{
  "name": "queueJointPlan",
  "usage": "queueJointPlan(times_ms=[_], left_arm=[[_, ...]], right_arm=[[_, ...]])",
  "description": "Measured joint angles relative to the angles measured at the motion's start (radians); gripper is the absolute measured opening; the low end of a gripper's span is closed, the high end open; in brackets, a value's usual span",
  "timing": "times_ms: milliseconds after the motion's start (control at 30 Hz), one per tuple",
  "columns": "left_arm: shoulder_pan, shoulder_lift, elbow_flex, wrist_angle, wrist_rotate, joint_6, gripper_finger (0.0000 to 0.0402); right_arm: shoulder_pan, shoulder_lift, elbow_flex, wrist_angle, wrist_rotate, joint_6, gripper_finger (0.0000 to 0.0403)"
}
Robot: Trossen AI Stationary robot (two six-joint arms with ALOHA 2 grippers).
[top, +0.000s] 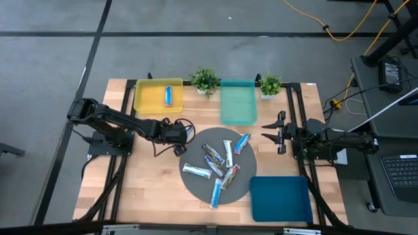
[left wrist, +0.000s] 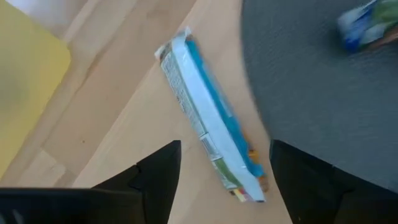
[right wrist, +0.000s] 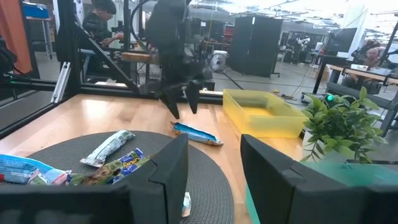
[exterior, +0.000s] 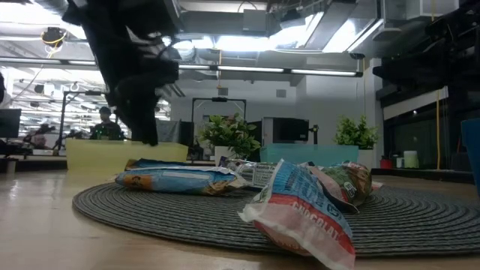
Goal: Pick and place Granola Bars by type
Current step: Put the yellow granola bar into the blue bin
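Observation:
A blue-and-white granola bar (left wrist: 208, 118) lies flat on the wood beside the round grey mat (top: 196, 153); it also shows in the right wrist view (right wrist: 196, 132). My left gripper (top: 185, 130) hangs open just above this bar, one finger on either side, apart from it; it shows in the right wrist view (right wrist: 185, 102). Several more bars (top: 221, 166) lie on the mat. One blue bar (top: 168, 96) lies in the yellow tray (top: 147, 98). My right gripper (top: 269, 130) waits open and empty at the table's right.
A teal tray (top: 237, 108) stands at the far middle between two small potted plants (top: 205, 79) (top: 270, 84). A dark blue tray (top: 279, 199) stands at the near right. Bare wood lies left of the mat.

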Motion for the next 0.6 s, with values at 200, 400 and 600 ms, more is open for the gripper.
queueJointPlan(times_ms=[200, 400, 600], left_arm=[[0.0, 0.104, 0.0, 0.005, -0.051, -0.007, 0.0233], [0.006, 0.172, 0.0, 0.068, 0.007, 0.011, 0.0235], [0.006, 0.193, 0.003, 0.095, 0.022, 0.026, 0.0222]], right_arm=[[0.0, 0.0, 0.0, 0.0, 0.0, -0.001, 0.015], [0.0, 0.0, 0.0, 0.0, 0.0, -0.003, 0.015], [0.0, 0.0, 0.0, 0.0, 0.0, -0.001, 0.015]])
